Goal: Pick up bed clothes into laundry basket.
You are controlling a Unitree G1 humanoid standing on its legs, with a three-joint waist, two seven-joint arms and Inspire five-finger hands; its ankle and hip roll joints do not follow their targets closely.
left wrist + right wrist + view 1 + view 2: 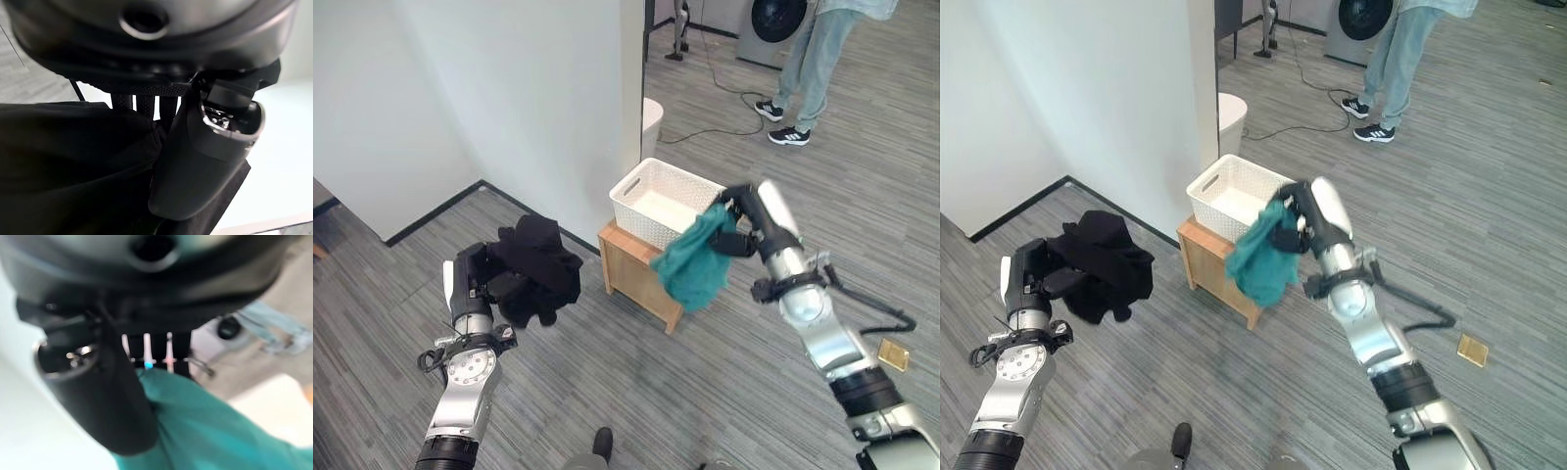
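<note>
A white laundry basket (644,188) stands on a small wooden table (625,272) by the wall. My right hand (740,217) is shut on a teal garment (697,264), which hangs at the basket's near right corner, partly over the rim and down past the table's front. In the right wrist view the teal cloth (205,431) is pinched under the thumb (107,396). To the left of the table my left hand (494,279) is shut on a black garment (540,266), held up above the floor. The black cloth (73,166) lies against the thumb (195,161) in the left wrist view.
A white wall (509,88) runs behind the table, its corner just above the basket. A round white bin (651,122) stands behind that corner. A person (808,69) stands at the back right near a washing machine (773,24). A cable (724,108) crosses the grey plank floor there.
</note>
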